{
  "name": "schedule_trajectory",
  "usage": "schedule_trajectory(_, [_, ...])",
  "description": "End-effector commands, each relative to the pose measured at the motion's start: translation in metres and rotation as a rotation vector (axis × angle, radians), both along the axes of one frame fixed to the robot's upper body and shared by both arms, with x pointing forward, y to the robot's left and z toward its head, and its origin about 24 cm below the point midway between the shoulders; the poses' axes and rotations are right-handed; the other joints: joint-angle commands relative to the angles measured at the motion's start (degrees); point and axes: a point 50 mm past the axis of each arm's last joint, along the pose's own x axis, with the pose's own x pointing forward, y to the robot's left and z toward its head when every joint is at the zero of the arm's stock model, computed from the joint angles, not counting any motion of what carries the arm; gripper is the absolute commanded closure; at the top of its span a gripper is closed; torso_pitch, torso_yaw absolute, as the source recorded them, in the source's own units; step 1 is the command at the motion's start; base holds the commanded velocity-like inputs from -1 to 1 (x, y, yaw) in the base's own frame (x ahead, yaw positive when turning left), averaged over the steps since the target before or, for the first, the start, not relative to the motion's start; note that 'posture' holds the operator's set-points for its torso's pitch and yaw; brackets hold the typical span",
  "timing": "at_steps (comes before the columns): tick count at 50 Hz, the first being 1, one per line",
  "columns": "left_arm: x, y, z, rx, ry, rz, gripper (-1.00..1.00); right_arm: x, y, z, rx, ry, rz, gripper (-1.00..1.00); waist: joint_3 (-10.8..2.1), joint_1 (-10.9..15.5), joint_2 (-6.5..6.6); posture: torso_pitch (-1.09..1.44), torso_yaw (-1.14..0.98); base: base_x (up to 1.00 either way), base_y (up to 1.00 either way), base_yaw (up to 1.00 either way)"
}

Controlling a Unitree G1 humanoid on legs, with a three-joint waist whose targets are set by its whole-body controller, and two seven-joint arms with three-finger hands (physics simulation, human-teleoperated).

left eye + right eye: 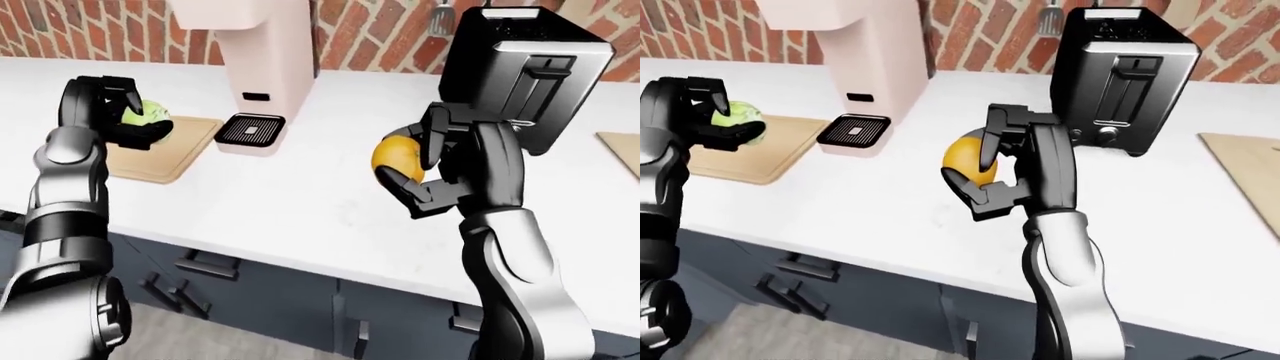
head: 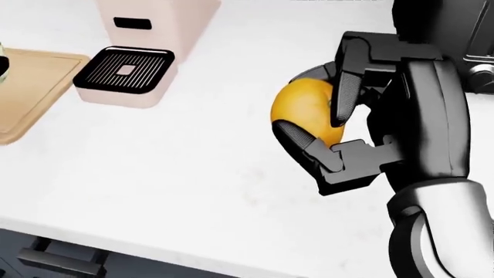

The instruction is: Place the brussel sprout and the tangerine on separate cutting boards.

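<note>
Right hand point(image 2: 328, 124) grips tangerine point(image 2: 303, 110) above white counter point(image 2: 178, 168).

The brussel sprout point(image 1: 146, 113) was partly hidden by the left hand's fingers point(image 1: 122, 100); the right cutting board point(image 1: 1245, 169) was cut off at the frame edge.

On the counter point(image 1: 300, 202), the left cutting board point(image 1: 165, 150) lies just left of the coffee machine point(image 1: 255, 67). The toaster point(image 1: 1120, 82) stands right of it. Another cutting board point(image 1: 1245, 169) lies at the far right.
</note>
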Motion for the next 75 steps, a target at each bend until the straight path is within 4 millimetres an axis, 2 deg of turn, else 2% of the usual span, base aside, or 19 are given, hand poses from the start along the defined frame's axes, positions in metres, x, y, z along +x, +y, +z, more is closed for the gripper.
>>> schedule_trajectory(1, [0.001, -0.003, 0.033, 0.044, -0.139, -0.008, 1.00, -0.006, 0.001, 0.013, 0.005, -0.084, 0.007, 1.00, -1.58, 0.08, 0.34, 0.00, 0.37, 0.00, 0.00, 0.00])
schedule_trajectory(14, [0.019, -0.024, 0.031, 0.045, -0.140, -0.006, 1.00, -0.004, 0.001, 0.016, -0.004, -0.084, 0.006, 1.00, -1.75, 0.49, -0.19, 0.00, 0.37, 0.00, 0.00, 0.00])
schedule_trajectory(20, [0.023, -0.033, 0.026, 0.111, -0.155, 0.052, 1.00, -0.004, 0.000, 0.014, -0.003, -0.083, 0.005, 1.00, -1.85, 0.53, -0.23, 0.00, 0.37, 0.00, 0.00, 0.00])
schedule_trajectory(32, [0.021, -0.028, 0.014, 0.203, -0.127, 0.213, 1.00, -0.009, -0.003, 0.014, -0.002, -0.084, -0.004, 1.00, -1.94, 0.29, -0.09, 0.00, 0.37, 0.00, 0.00, 0.00])
schedule_trajectory(49, [0.026, -0.042, -0.003, 0.189, -0.099, 0.192, 1.00, -0.012, -0.004, 0.016, -0.006, -0.088, -0.009, 1.00, -2.11, 0.47, -0.13, 0.00, 0.37, 0.00, 0.00, 0.00])
schedule_trajectory(63, [0.024, -0.038, -0.015, 0.194, -0.052, 0.252, 1.00, -0.015, -0.007, 0.015, -0.011, -0.086, -0.019, 1.00, -2.22, 0.33, -0.26, 0.00, 0.37, 0.00, 0.00, 0.00])
schedule_trajectory(65, [0.024, -0.038, -0.017, 0.196, -0.045, 0.253, 0.71, -0.015, -0.008, 0.015, -0.010, -0.085, -0.020, 1.00, -2.21, 0.42, -0.23, 0.00, 0.37, 0.00, 0.00, 0.00])
schedule_trajectory(67, [0.024, -0.038, -0.018, 0.197, -0.044, 0.259, 0.62, -0.016, -0.008, 0.015, -0.011, -0.085, -0.023, 1.00, -2.25, 0.42, -0.26, 0.00, 0.37, 0.00, 0.00, 0.00])
schedule_trajectory(70, [0.023, -0.037, -0.019, 0.198, -0.040, 0.263, 0.38, -0.016, -0.008, 0.015, -0.011, -0.084, -0.022, 1.00, -2.28, 0.44, -0.28, 0.00, 0.37, 0.00, 0.00, 0.00])
schedule_trajectory(74, [0.023, -0.036, -0.020, 0.198, -0.034, 0.268, 0.33, -0.015, -0.007, 0.017, -0.015, -0.087, -0.020, 1.00, -2.30, 0.43, -0.29, 0.00, 0.37, 0.00, 0.00, 0.00])
schedule_trajectory(75, [0.023, -0.036, -0.020, 0.200, -0.031, 0.269, 0.25, -0.015, -0.007, 0.018, -0.014, -0.086, -0.021, 1.00, -2.29, 0.44, -0.29, 0.00, 0.37, 0.00, 0.00, 0.00])
